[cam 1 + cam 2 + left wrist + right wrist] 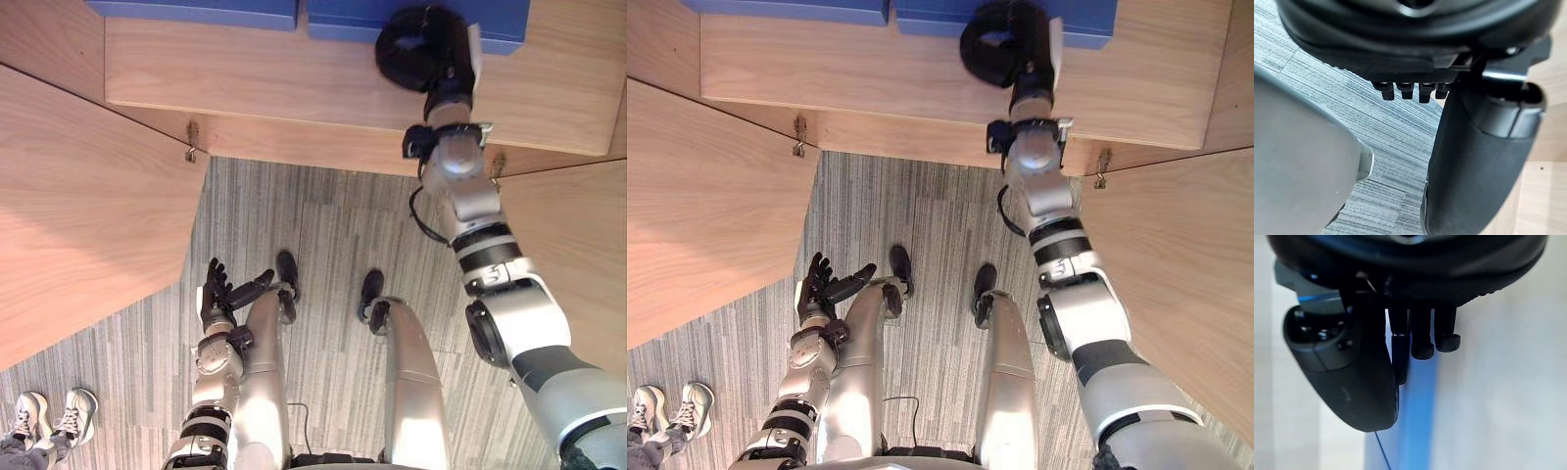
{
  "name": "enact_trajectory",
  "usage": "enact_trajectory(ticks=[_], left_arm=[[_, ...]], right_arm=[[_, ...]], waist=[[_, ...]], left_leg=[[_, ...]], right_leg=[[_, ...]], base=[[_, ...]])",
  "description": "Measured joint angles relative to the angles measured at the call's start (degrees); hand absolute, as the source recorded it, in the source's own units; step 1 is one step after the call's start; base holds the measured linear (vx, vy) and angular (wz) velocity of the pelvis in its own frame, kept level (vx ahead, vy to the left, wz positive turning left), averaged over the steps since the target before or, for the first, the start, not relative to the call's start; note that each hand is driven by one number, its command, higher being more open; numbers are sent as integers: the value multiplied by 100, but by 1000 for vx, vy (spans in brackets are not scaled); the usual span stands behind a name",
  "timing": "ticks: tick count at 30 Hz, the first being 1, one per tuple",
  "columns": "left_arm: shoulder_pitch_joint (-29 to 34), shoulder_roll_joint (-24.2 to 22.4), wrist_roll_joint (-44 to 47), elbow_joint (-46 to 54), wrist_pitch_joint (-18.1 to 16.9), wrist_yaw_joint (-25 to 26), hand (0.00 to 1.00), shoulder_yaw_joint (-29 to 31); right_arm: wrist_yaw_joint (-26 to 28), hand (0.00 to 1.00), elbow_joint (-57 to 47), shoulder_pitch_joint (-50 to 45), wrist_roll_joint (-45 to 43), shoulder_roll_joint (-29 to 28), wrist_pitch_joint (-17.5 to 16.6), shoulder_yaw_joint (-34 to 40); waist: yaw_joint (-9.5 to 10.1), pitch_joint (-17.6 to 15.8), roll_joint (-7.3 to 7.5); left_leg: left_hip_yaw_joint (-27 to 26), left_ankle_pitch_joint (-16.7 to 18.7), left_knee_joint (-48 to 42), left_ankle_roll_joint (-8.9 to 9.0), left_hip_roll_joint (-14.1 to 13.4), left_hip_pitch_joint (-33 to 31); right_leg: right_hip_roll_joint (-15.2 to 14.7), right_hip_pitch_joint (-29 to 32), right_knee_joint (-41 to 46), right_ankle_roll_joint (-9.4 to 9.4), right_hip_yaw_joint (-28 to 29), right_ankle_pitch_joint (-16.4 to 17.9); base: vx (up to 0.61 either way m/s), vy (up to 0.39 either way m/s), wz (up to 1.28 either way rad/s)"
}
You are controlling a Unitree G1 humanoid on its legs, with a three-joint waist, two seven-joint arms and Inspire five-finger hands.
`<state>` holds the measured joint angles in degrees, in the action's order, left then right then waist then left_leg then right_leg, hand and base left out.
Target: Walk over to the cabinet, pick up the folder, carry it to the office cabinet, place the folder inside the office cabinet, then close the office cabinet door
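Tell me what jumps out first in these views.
The right hand reaches forward onto the wooden cabinet shelf, at the blue folder lying there. A second blue folder lies to its left. The left hand hangs open low, near the striped carpet.

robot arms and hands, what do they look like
Both arms are rounded silver-grey shells. The right arm has black bands and black joint sections; the left arm has black bands near the wrist. The right hand and left hand are black, the right with a white piece on its side.
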<state>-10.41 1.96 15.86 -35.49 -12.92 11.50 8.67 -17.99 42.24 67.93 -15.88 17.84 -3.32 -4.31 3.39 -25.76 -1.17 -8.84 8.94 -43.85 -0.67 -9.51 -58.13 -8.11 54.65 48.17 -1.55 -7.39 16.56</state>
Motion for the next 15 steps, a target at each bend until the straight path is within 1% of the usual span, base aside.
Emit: enact_trajectory(ticks=[4, 7, 10, 11, 13, 14, 15], left_arm=[[0, -38, 62, 25, -10, -1, 100, -8], [2, -68, 114, 56, -14, 0, 100, -5], [4, -73, 114, 63, -9, 0, 100, -5], [7, -80, 114, 70, -6, 0, 100, -4], [22, -96, 112, 69, 33, 0, 100, -10], [33, -104, 112, 69, 51, -1, 100, -14], [83, -155, 110, 67, 82, -4, 100, -28]], right_arm=[[24, 0, 210, 196, -422, 104, 48, 5], [28, 0, 219, 198, -584, 257, 63, 27], [-35, 0, 38, 126, -715, 372, 56, 401], [-67, 0, -149, 24, -711, 423, 54, 456], [-211, 0, -1364, -727, -689, 541, -16, 657], [-234, 0, -1731, -1016, -663, 557, -49, 677], [-247, 0, -2464, -1716, -630, 543, -150, 677]], waist=[[-34, 1, -4], [-17, -4, -13], [-18, -5, -13], [-18, -5, -13], [-45, -5, -13], [-50, -5, -13], [-66, -5, -13]], left_leg=[[3, -126, 136, -6, 71, 9], [17, -177, 174, -7, 93, 3], [3, -186, 151, -19, 93, 3], [0, -186, 144, -20, 93, 5], [-37, -178, 110, -34, 77, 87], [-70, -175, 114, -38, 64, 146], [-172, -154, 148, -70, 24, 342]], right_leg=[[-56, 13, -39, 6, -25, -63], [-83, 14, -45, 15, -55, -99], [-88, 11, -45, 5, -44, -132], [-89, 4, -45, 1, -42, -135], [-88, -93, -61, -2, -39, -137], [-87, -157, -70, -3, -40, -137], [-82, -352, -117, -4, -45, -136]], base=[[-38, -31, 8], [-63, -26, 7], [-54, -15, -1], [-30, -11, -2], [0, 0, 0], [0, 0, 0], [35, -27, -4]])
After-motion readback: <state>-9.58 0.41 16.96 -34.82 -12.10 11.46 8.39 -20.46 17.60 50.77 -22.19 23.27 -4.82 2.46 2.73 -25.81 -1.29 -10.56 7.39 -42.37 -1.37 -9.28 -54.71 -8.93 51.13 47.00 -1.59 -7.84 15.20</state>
